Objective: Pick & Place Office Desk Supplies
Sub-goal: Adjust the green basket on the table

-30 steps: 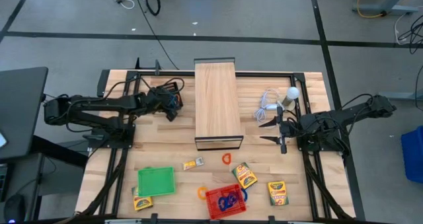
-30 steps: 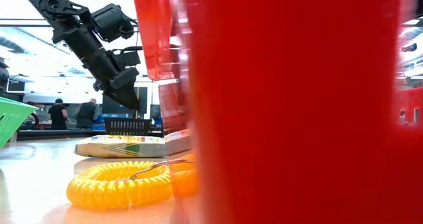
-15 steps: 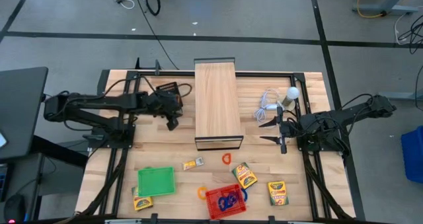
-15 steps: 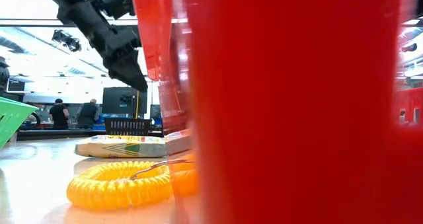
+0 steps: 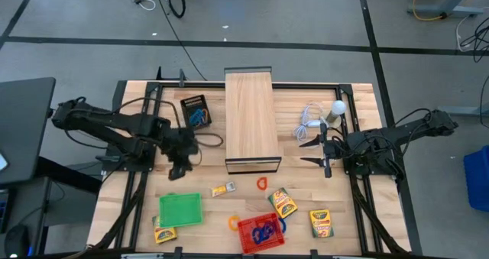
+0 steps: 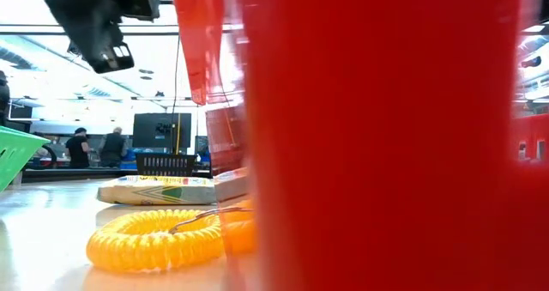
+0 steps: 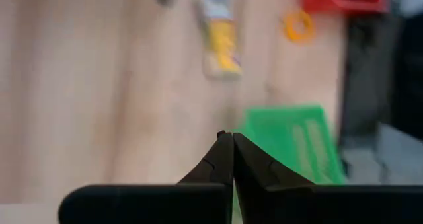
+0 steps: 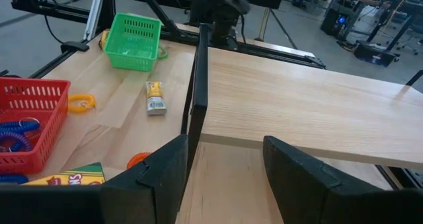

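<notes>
Left tool point(image 5: 177, 169): mine, above the surface point(image 5: 306, 205), between the black basket point(image 5: 194, 111) and the green basket point(image 5: 180, 210); its fingers point(image 7: 225, 159) are pressed tip to tip with nothing between them.
Right tool point(image 5: 315, 152): mine, waiting beside the wooden box point(image 5: 250, 120), near the white bulb point(image 5: 338, 107); its fingers point(image 8: 165, 168) stand wide apart and hold nothing.
Black basket: sits left of the wooden box with blue loops point(image 5: 199, 116) in it.
Green basket: near the front left of the surface, with a crayon box point(image 5: 164, 234) just beside its front corner.
Red basket point(image 5: 260, 232): at the front middle, with blue and purple loops point(image 5: 265, 231) lying inside.
Orange loops: one point(image 5: 234, 222) touches the red basket's left side; another point(image 5: 262, 183) lies apart, in front of the wooden box.
Yellow piece point(image 5: 223, 189): lies flat between the green basket and the second orange loop.
Other crayon boxes: one point(image 5: 283, 203) just behind the red basket, one point(image 5: 322, 222) to its right.
Low view: a yellow coiled loop point(image 6: 150, 238) lies close in front of a crayon box point(image 6: 159, 190).
</notes>
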